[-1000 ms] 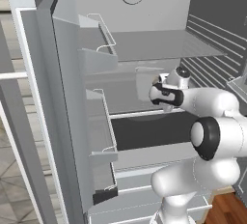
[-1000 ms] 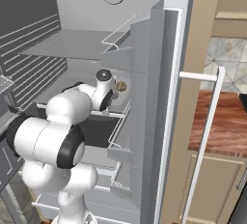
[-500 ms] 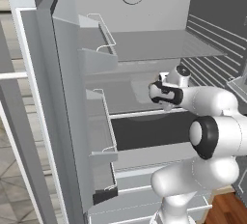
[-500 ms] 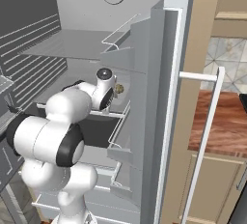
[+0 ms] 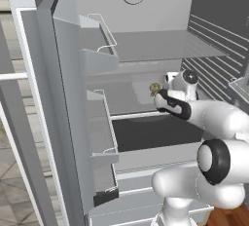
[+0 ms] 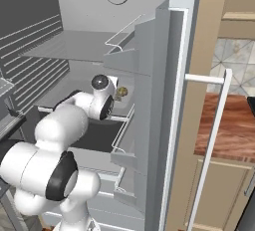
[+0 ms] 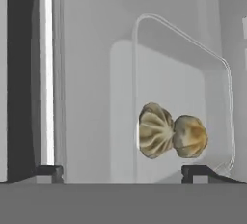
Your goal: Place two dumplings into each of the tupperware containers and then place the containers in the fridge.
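Observation:
My gripper (image 7: 123, 172) is inside the open fridge (image 5: 160, 47), over its middle shelf, with the jaws wide open and nothing between them. Below it lies a pale grey tupperware container (image 7: 164, 83) holding two dumplings (image 7: 171, 135) side by side. The container's near rim runs between my fingertips (image 7: 197, 171). From the left base view, the dumplings (image 5: 154, 88) show as a small tan lump just ahead of the gripper (image 5: 163, 93). From the right base view, the dumplings (image 6: 121, 92) sit next to the gripper (image 6: 115, 95) on the same shelf of the fridge (image 6: 74, 46).
The fridge door with wire-fronted racks (image 5: 97, 64) stands open on the left. A dark drawer (image 5: 155, 132) lies under the shelf and a ribbed inner wall (image 5: 214, 59) closes the right side. A white bar handle (image 6: 214, 120) and a wooden counter (image 6: 224, 130) lie to the right.
The jaws have gone from nearly shut to wide open, letting go of the container on the shelf. The gripper has stayed near the same spot, but the arm's elbow has dropped lower.

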